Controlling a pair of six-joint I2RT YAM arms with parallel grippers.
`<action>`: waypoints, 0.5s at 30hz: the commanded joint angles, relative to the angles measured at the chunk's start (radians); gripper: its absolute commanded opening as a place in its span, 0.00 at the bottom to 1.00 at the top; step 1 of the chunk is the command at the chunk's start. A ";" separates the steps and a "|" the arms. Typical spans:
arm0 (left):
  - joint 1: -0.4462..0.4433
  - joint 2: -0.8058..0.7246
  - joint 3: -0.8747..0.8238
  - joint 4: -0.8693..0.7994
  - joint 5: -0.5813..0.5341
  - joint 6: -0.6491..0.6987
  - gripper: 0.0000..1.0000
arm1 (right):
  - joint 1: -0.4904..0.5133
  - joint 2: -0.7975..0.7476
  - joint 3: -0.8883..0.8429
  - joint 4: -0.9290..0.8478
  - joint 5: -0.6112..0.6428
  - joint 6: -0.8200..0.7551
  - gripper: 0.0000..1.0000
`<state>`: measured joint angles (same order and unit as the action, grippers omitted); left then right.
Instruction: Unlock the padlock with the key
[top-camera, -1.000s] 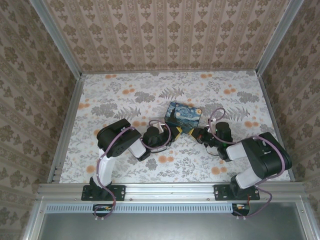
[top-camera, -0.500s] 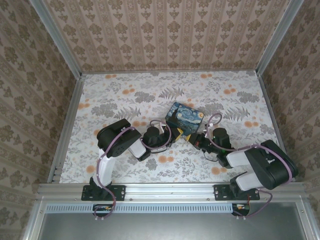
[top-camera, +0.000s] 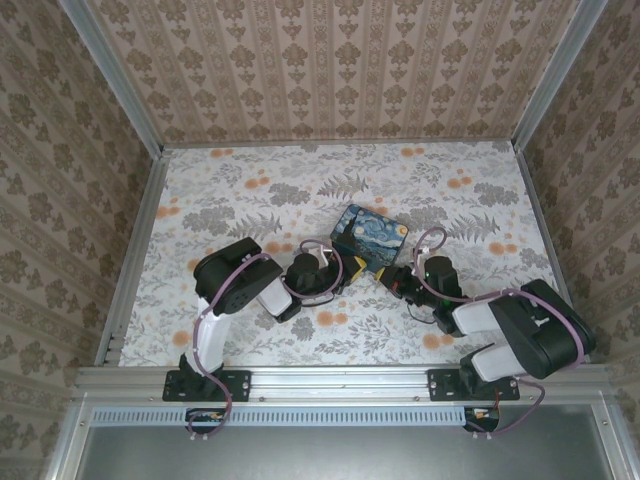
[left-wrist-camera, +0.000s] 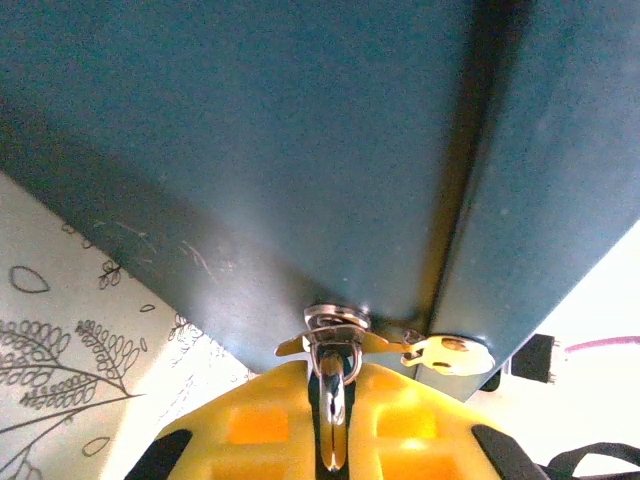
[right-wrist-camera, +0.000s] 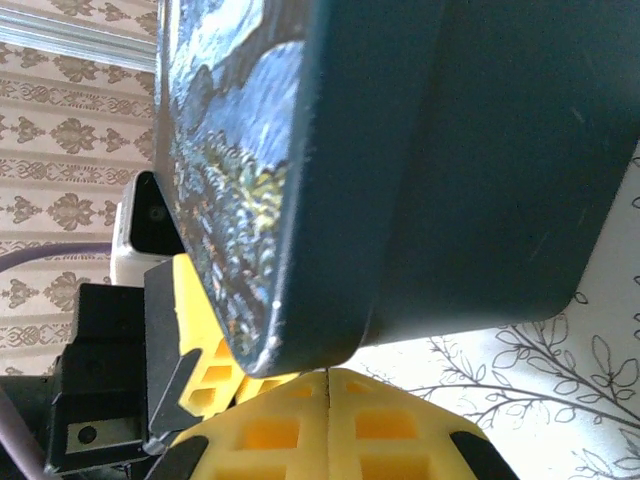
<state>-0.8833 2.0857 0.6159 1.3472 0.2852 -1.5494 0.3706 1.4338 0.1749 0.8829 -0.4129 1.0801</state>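
Two pincers closed, nose to nose at the near corner of the painted box (top-camera: 368, 235) on the counter (top-camera: 240, 190). Clamped in the left pincer (left-wrist-camera: 332, 385): a thin bright metal piece with a loop at its tip, hooked to the clasp (left-wrist-camera: 335, 320) on the box's teal wall straight ahead of the pads. Read as the padlock (left-wrist-camera: 333, 415), body hidden between the yellow fingers (left-wrist-camera: 280, 390), so not certain. Pressed flat together on the right pincer (right-wrist-camera: 328, 385): pads with only a seam between, nothing picked out in that seam. Key too small to tell apart, possibly pinched there. Directly above and ahead of the right pincer, touching or nearly touching its tips: the box's rounded lower corner; just beside it to the left, the other pincer's yellow pads.

Step in hand, by judgement: bringing key to keyhole while steadying the lock. To do well: hold the left grip firm and unmoving, to stop any swing on the clasp; approach with the right pincer slowly, along the keyhole's axis, never across it; check tip alignment before pushing; avoid shoving the free-standing box; turn only after full seating, with a small wrist roll and no side load — thin key, easy to bend or drop.
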 joint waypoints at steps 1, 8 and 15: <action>-0.014 -0.007 -0.021 -0.059 0.025 -0.012 0.00 | 0.004 0.023 0.026 0.029 0.029 0.009 0.00; -0.019 0.000 -0.016 -0.059 0.022 -0.013 0.00 | 0.004 0.042 0.039 0.054 0.029 0.029 0.00; -0.023 0.010 -0.010 -0.059 0.020 -0.014 0.00 | 0.004 0.039 0.049 0.054 0.034 0.039 0.00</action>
<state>-0.8898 2.0857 0.6159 1.3472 0.2832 -1.5494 0.3714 1.4666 0.1955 0.8936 -0.3981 1.1065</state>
